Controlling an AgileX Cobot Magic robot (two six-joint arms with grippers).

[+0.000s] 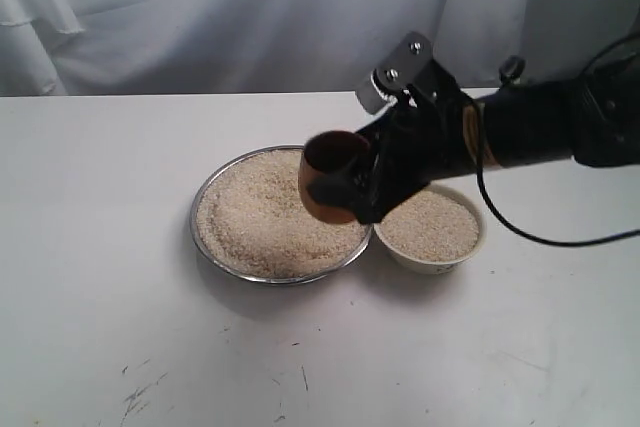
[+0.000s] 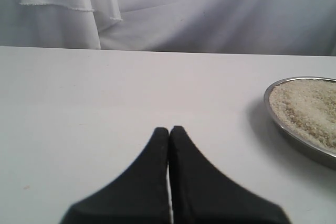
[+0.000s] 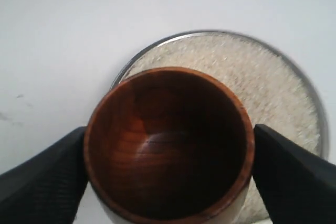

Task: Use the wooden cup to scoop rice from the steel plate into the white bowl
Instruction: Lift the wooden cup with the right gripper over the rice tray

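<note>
The steel plate [image 1: 212,247] sits mid-table, heaped with rice [image 1: 255,212]. Right beside it stands the white bowl [image 1: 432,259], also holding rice [image 1: 432,225]. My right gripper [image 1: 350,187] is shut on the wooden cup [image 1: 332,175], held tilted above the plate's right side with its mouth turned up. In the right wrist view the cup [image 3: 168,142] shows an empty dark inside, with a finger [image 3: 44,177] at each side and the plate's rice [image 3: 262,87] below. My left gripper [image 2: 169,129] is shut, empty, well above the bare table, left of the plate [image 2: 294,137].
The white table [image 1: 100,247] carries a few dark scuff marks near its front edge [image 1: 140,392]. A white curtain [image 1: 250,7] hangs behind. A black cable [image 1: 540,237] loops from the right arm over the table beside the bowl.
</note>
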